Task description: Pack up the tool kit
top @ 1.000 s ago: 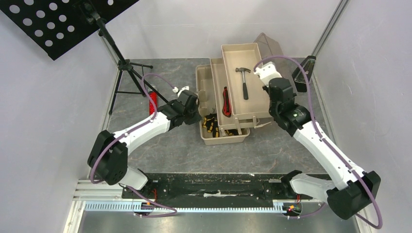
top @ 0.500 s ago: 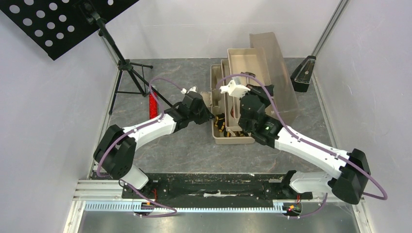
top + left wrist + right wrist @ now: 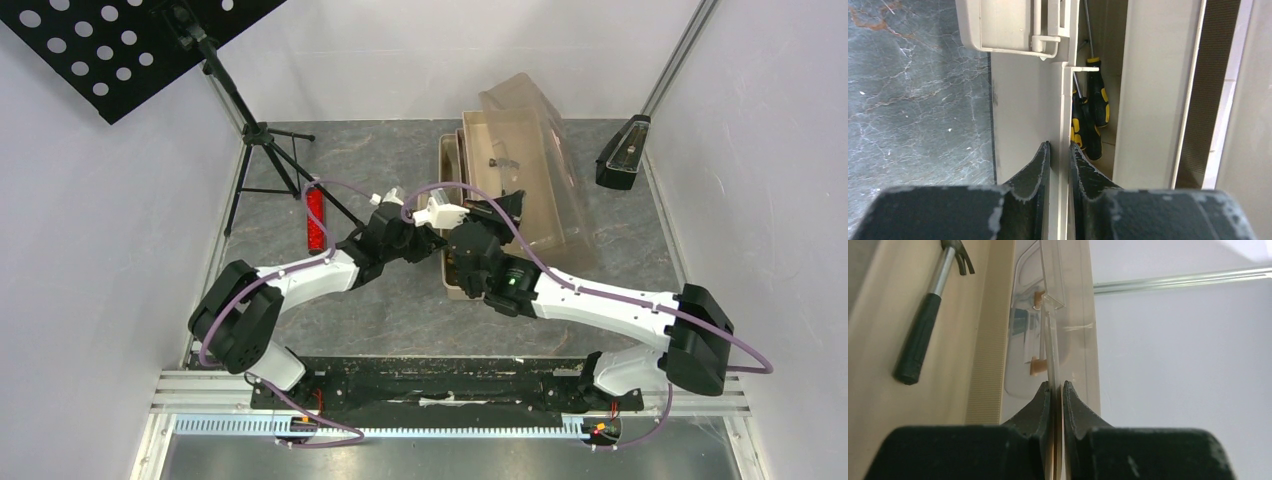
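The translucent lid [image 3: 1064,325] of the tan plastic toolbox [image 3: 450,165], raised over its right side, is clamped by the right gripper [image 3: 1057,385]. The left wall [image 3: 1023,110] is straddled by the left gripper [image 3: 1059,145], grip unclear.

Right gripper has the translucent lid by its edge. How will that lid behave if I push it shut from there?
The lid looks thin and see-through, so it will probably flex or twist rather than move stiffly. The right gripper pinches only a narrow, smooth edge, so it may slip. It seems light, so little force should be needed.
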